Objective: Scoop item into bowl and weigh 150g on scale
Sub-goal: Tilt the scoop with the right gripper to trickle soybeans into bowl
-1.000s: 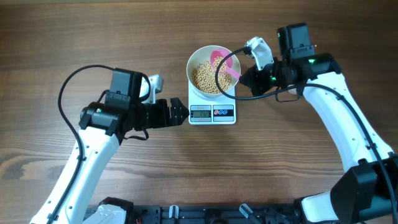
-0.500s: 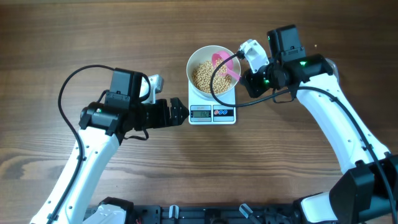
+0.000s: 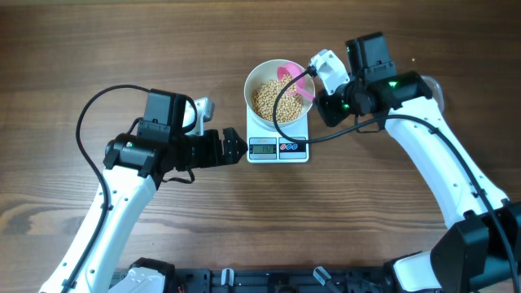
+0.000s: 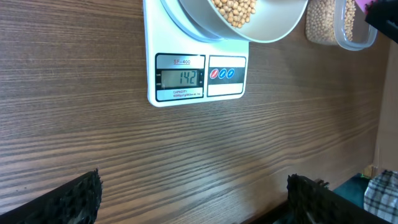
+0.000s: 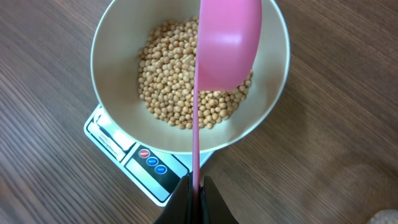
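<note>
Above the white bowl [image 5: 273, 81] of tan beans [image 5: 168, 81], a glossy pink scoop [image 5: 227, 43].

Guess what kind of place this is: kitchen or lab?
Probably a robot lab bench, not a kitchen: a bare wood-grain table, a left arm and right arm working at it, and a digital scale carrying a bowl of beans.

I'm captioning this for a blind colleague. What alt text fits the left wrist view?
A white digital scale on a wooden table reads 142, with a white bowl of pale beans on it. A clear container holding more beans stands at upper right; the left gripper is open, its fingertips at the bottom corners.
</note>
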